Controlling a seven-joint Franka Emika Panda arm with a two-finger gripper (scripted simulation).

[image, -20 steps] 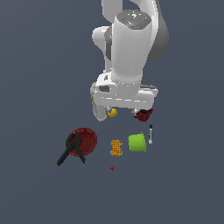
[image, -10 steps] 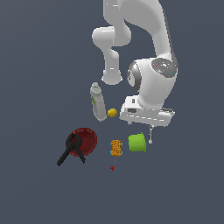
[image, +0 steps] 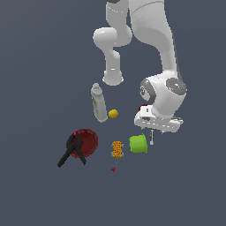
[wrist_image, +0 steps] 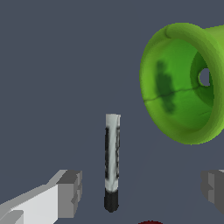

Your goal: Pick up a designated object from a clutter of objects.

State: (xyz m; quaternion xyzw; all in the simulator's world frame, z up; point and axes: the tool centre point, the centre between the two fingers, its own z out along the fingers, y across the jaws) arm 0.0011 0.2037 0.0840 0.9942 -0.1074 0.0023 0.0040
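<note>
Since the earlier frame we see the arm swung from above the lemon [image: 113, 114] over to the far side of the green cup [image: 138, 144], dropping low. Now the gripper [wrist_image: 140, 188] hangs just above the marker [wrist_image: 112, 161], fingers [wrist_image: 69, 193] spread wide with the marker between them, untouched. We find the marker lying flat just beside the green cup, toward the exterior view's right. Orange sponge [image: 117, 149] sits on the cup's other side; beyond it are the red bowl [image: 87, 142] and black clamp [image: 71, 151].
</note>
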